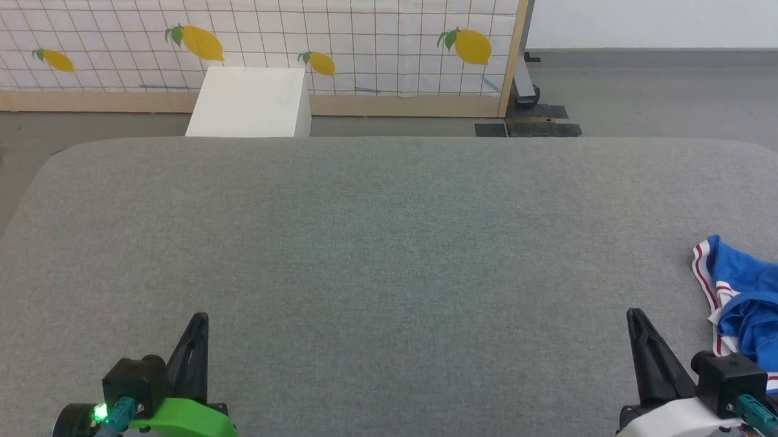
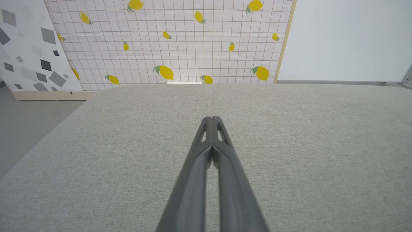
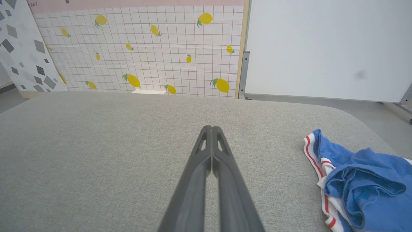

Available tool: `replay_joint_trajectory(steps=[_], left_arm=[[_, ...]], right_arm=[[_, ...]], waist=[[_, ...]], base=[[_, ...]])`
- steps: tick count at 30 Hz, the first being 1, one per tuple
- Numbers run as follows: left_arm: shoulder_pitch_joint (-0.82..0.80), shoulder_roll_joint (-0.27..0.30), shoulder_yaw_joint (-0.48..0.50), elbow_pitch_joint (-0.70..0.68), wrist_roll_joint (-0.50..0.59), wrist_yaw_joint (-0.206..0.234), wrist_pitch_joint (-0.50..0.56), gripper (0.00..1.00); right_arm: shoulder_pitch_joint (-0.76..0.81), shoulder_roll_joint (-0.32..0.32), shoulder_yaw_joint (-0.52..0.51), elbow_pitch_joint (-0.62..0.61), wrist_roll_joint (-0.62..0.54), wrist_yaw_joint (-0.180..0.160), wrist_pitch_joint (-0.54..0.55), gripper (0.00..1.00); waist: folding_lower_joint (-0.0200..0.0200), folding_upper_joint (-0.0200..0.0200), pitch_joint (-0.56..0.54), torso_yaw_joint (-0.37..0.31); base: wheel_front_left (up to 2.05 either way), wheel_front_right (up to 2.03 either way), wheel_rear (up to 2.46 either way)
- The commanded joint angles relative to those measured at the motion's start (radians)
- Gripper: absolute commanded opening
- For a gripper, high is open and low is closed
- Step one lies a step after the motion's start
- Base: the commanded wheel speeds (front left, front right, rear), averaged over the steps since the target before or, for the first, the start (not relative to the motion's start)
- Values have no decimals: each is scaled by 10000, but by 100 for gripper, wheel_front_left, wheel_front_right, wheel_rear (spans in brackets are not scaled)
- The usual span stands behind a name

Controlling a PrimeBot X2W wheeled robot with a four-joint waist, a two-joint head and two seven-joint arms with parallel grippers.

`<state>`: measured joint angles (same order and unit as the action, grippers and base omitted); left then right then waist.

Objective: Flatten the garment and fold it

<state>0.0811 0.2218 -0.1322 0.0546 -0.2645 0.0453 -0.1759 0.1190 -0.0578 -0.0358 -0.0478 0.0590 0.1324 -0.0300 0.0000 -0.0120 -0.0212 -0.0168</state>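
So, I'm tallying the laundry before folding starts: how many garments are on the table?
1. The crumpled blue garment lies at the grey table's right edge, just right of the right gripper. It runs off-frame, so another could hide there.

Left end effector point(image 1: 200, 318) and right end effector point(image 1: 633, 314), both closed

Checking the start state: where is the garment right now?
The garment lies crumpled at the table's right edge in the head view, beside the right tool.
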Motion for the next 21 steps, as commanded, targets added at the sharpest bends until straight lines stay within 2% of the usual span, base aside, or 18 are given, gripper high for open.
replay_joint_trajectory(steps=[1,21], left_arm=[[-191,-102,71,-56,189,-29,78,0],[-343,-498,378,-176,791,-133,490,0]], right_arm=[[-220,23,31,34,-105,-5,30,0],[-458,36,111,143,-224,-8,96,0]], waist=[[0,39,3,3],[0,58,54,43]], base=[[0,0,0],[0,0,0]])
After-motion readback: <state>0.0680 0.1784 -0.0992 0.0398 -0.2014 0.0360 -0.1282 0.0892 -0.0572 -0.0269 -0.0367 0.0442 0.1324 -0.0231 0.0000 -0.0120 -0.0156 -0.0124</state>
